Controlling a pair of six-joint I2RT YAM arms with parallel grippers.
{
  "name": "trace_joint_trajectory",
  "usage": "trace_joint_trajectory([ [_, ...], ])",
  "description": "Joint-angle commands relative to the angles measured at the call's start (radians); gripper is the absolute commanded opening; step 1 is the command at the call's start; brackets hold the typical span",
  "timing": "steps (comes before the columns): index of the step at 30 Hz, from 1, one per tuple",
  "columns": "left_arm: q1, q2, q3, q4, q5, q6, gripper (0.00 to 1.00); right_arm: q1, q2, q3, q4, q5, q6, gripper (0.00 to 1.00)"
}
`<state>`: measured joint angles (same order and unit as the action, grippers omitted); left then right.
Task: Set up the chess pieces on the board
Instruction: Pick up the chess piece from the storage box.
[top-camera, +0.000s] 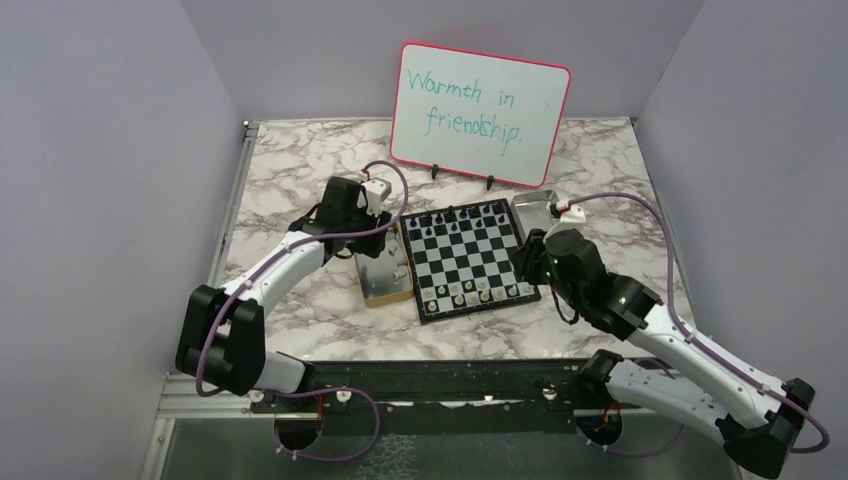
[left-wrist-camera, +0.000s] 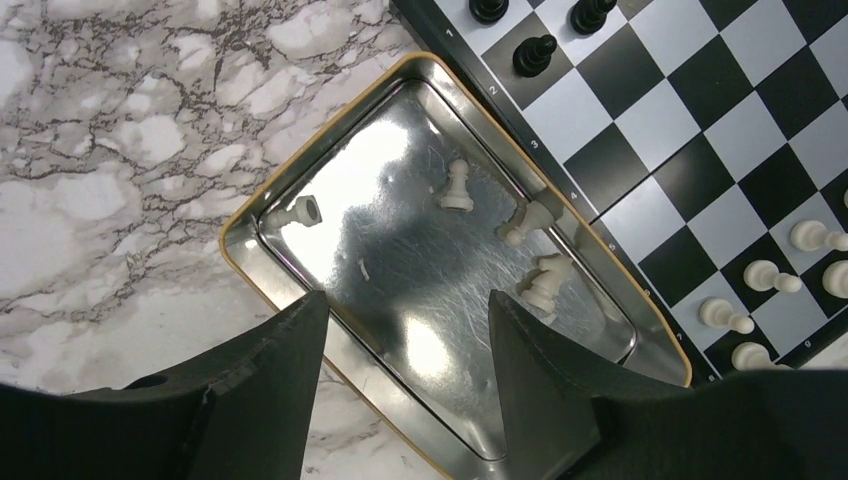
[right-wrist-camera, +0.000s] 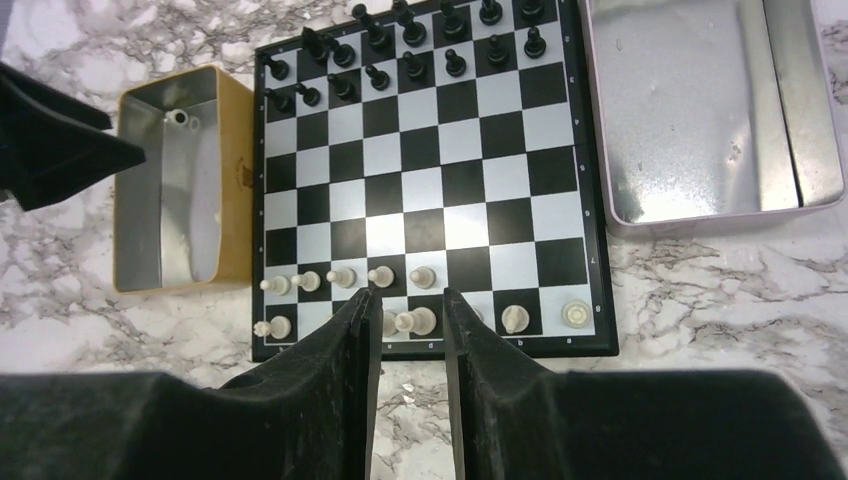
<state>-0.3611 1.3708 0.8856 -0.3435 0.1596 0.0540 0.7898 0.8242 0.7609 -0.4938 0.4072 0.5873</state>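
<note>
The board (right-wrist-camera: 420, 190) lies between my two arms. Black chess pieces (right-wrist-camera: 410, 40) fill its two far rows, and cream pieces (right-wrist-camera: 345, 277) stand in part of its two near rows. My left gripper (left-wrist-camera: 405, 302) hangs open over the tan-rimmed tin box (left-wrist-camera: 250, 225), with nothing between its fingers. Several cream pieces lie loose in that tin, one of them (left-wrist-camera: 543, 285) just beyond the right fingertip. My right gripper (right-wrist-camera: 408, 297) hovers over the board's near edge, jaws narrowly apart and empty. A cream piece (right-wrist-camera: 416, 321) stands on the board below the gap.
A silver metal tray (right-wrist-camera: 700, 110) sits against the board's right side and holds nothing. A pink-framed whiteboard (top-camera: 480, 110) stands behind the board. Marble tabletop (right-wrist-camera: 700, 290) surrounds everything, with grey walls on both sides.
</note>
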Motion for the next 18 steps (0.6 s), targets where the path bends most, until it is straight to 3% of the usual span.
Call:
trace_joint_trajectory([
  [1,0.004,0.052,0.063,0.003,0.036,0.086,0.60,-0.004,-0.070,0.019,0.024,-0.015,-0.082,0.34],
  [7,0.004,0.127,0.088,0.014,0.070,0.085,0.51,-0.005,-0.170,0.014,0.003,0.071,-0.132,0.34],
  [18,-0.001,0.204,0.075,0.121,0.185,0.164,0.37,-0.004,-0.241,0.005,0.020,0.070,-0.131,0.34],
])
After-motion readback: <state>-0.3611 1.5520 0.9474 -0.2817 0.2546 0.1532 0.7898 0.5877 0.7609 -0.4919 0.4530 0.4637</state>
